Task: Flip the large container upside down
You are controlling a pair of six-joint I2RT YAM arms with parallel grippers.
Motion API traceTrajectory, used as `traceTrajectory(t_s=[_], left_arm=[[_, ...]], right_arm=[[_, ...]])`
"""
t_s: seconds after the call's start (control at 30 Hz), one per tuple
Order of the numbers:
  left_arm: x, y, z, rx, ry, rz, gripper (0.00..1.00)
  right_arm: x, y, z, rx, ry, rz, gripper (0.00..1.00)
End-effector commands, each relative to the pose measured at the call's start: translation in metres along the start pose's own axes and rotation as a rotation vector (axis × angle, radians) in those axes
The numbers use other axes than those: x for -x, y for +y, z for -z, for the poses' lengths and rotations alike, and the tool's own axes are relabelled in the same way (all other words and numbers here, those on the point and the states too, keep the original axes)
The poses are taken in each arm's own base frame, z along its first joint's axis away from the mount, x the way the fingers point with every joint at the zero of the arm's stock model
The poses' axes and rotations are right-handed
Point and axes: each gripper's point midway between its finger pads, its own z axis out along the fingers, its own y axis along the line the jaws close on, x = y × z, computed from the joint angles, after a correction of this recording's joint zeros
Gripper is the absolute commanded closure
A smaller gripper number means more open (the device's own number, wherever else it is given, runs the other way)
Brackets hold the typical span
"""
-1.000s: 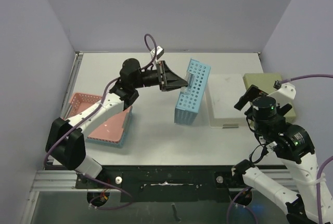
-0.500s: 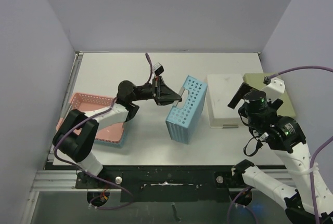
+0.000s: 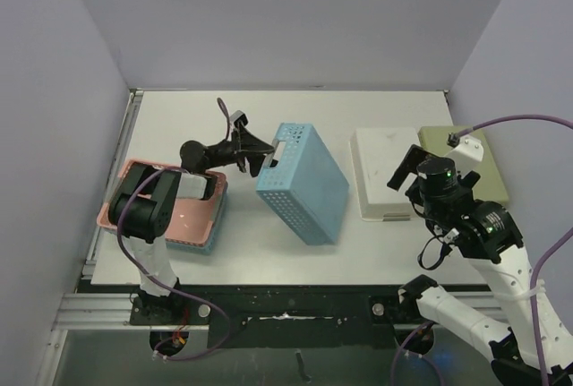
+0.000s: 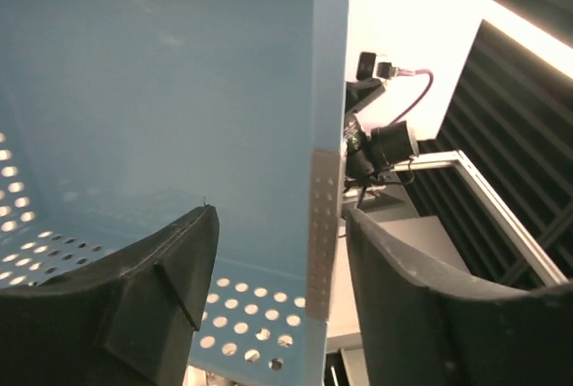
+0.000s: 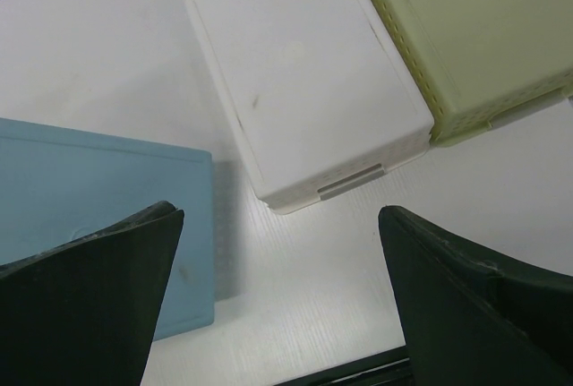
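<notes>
Large container (image 3: 304,185) now tilted on its end — left claw (image 3: 266,160) high, outstretched, slack around its rim.

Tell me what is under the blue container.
The blue container is tilted on its end, and it covers whatever is beneath. The left wrist view, past the left hand, shows bare blue inner walls and, beyond the rim, the other arm; the spot beneath is hidden.

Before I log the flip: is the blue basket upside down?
Not yet: the blue basket shows its plain bottom to the right, holed end wall on top. Fully flat? No.
</notes>
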Motion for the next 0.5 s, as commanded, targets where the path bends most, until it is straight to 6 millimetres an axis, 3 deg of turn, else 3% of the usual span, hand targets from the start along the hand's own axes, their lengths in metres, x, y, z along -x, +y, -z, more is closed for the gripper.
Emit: traceTrajectory(t_s=[0.0,0.2,0.27,0.37,0.43,0.47], left_arm=[[-0.005,-0.015,0.030,0.008,0.086,-0.161,0.36],[0.051,-0.030,0.075,0.062,-0.063,-0.243,0.29],[0.064,-0.032,0.079,0.077,-0.080,-0.248,0.29],[0.090,-0.020,0.077,0.135,-0.114,-0.263,0.28],[0.108,-0.009,0.073,0.214,-0.151,-0.103,0.28],[0.126,0.008,0.074,0.305,-0.172,-0.291,0.27]], right_arm=[[0.004,0.007,-0.003,0.024,-0.019,-0.031,0.03],[-0.011,0.015,-0.011,0.048,0.028,-0.032,0.02],[-0.015,0.018,-0.014,0.056,0.041,-0.032,0.02],[-0.019,0.026,-0.016,0.080,0.063,-0.034,0.02],[-0.022,0.029,-0.017,0.086,0.076,-0.032,0.02],[-0.022,0.030,-0.017,0.087,0.078,-0.031,0.02]])
